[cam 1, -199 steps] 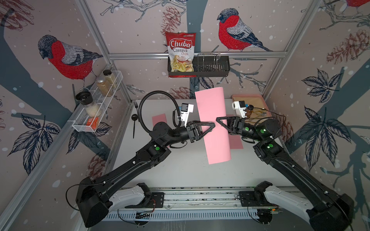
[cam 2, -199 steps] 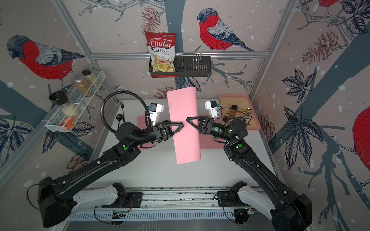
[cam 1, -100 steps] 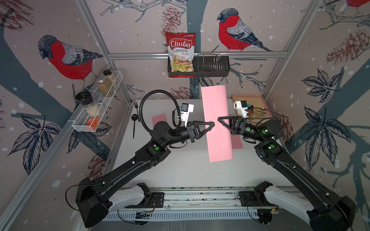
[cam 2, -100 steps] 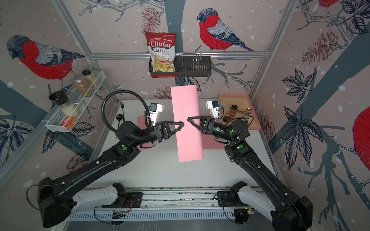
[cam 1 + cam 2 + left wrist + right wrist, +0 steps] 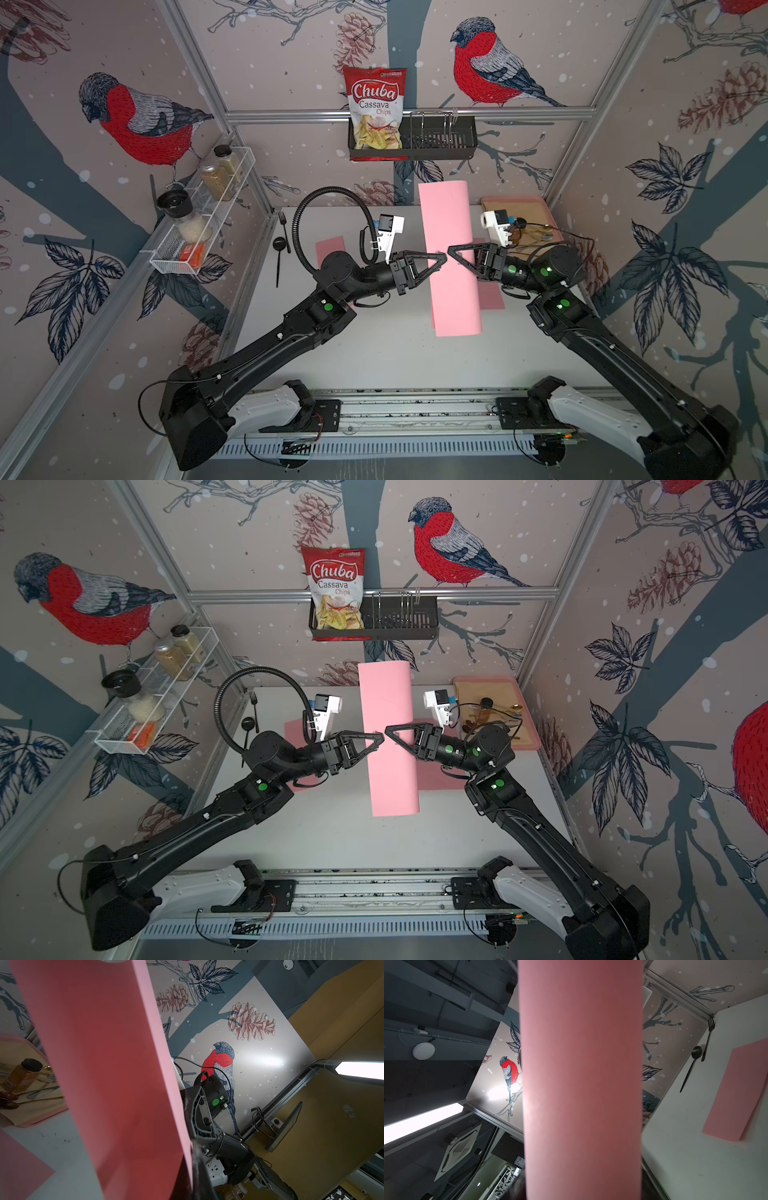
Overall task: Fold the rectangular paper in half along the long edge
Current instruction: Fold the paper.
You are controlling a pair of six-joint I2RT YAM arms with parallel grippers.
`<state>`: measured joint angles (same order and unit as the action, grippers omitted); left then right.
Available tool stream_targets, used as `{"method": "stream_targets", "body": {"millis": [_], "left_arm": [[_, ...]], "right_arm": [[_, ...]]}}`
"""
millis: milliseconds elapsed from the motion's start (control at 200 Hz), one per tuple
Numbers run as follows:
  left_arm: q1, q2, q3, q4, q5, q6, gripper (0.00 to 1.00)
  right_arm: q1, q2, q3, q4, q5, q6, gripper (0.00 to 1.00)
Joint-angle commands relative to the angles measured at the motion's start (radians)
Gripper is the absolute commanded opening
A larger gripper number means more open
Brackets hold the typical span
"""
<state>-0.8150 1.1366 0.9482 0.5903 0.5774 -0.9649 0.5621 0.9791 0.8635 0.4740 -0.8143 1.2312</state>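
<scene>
Worktop (image 5: 374, 357): pink sheets (image 5: 330, 249) lie flat either side of centre.
Pink paper (image 5: 453, 303): aloft over centre, bowed lengthwise, uncreased.
Left gripper (image 5: 441, 256): clamped on one long edge.
Right gripper (image 5: 452, 250): around the bowed fold; grip unclear.
Risk: one-sided hold lets sheet swing; edges mismatch, crooked crease.

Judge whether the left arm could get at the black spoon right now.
Probably not yet: the left gripper is shut on the raised pink paper. The spoon itself lies uncovered on the table on that arm's side.
</scene>
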Motion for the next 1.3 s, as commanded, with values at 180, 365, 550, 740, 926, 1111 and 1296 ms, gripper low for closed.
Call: {"method": "stream_targets", "body": {"millis": [180,365,550,740,926,1111,1296], "left_arm": [[-0.001,0.018,-0.002,0.070,0.025,-0.008,0.06],[-0.001,0.014,0.000,0.069,0.023,-0.008,0.10],[0.000,0.008,-0.002,0.061,0.018,-0.005,0.20],[-0.001,-0.004,0.002,0.044,0.012,0.002,0.30],[-0.001,-0.014,0.007,0.032,0.010,0.006,0.33],[-0.013,0.001,0.005,0.055,0.019,-0.012,0.33],[-0.027,0.011,0.008,0.054,0.019,-0.011,0.24]], "right_arm": [[0.016,0.001,0.024,-0.029,0.005,-0.048,0.57],[0.016,-0.008,0.025,-0.048,0.005,-0.066,0.53],[0.017,-0.016,0.022,-0.053,0.000,-0.074,0.47],[0.009,-0.027,0.020,-0.063,-0.008,-0.079,0.44],[-0.018,-0.049,0.022,-0.075,-0.006,-0.088,0.43],[-0.045,-0.055,0.020,-0.061,0.010,-0.090,0.44],[-0.042,-0.045,0.026,-0.061,0.018,-0.096,0.44]]}}
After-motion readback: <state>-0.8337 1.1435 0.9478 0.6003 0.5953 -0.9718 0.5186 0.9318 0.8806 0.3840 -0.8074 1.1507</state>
